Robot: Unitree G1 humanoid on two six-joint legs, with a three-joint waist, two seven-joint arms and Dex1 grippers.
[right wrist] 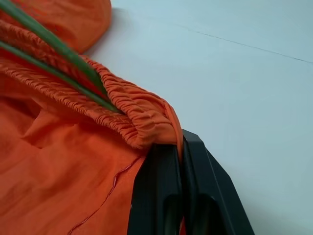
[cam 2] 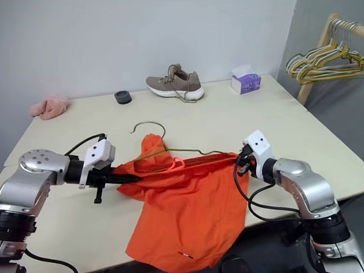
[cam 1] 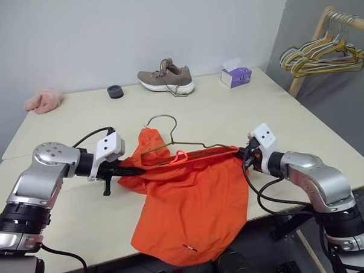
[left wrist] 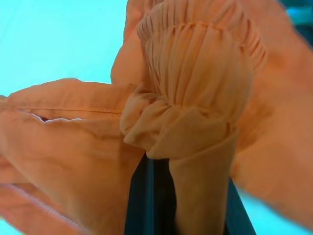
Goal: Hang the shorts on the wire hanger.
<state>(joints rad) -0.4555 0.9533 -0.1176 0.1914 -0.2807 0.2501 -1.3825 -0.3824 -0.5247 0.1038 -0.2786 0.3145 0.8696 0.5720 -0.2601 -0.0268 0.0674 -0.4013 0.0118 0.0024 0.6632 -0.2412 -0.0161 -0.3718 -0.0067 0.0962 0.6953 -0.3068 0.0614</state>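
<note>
Left tool point(cam 1: 135, 172) is clamped tight on one bunched end of the shorts point(cam 1: 194, 211), and in the left wrist view the gathered orange waistband point(left wrist: 195, 73) is seen wrapped over the dark fingers point(left wrist: 146, 205). Right tool point(cam 1: 242, 153) is pinched shut on the opposite end of the waistband, the elastic edge point(right wrist: 146, 117) being folded right over the black fingertips point(right wrist: 166, 186) in the right wrist view. Between the two tools the waistband is stretched taut above the table point(cam 1: 229, 116), while the rest of the orange fabric is draped down over the table's near edge and left hanging past it. The wire hanger point(cam 1: 170, 137) is found in the middle of it all: its curved hook is seen lying towards the far side of the table, and its lower wire is run along the stretched waistband, tucked inside the fabric by the right tool, where thin green-gold wire point(right wrist: 54, 54) is seen slipping between the gathered folds. Further back on the table a grey-brown shoe point(cam 1: 166, 77), a purple tissue box point(cam 1: 235, 75), a small dark round object point(cam 1: 115, 91) and a pink cloth point(cam 1: 43, 100) are spotted, well apart from the action. Off to the right, a bunch of hangers point(cam 1: 323, 55) is hung on a wooden rail
</note>
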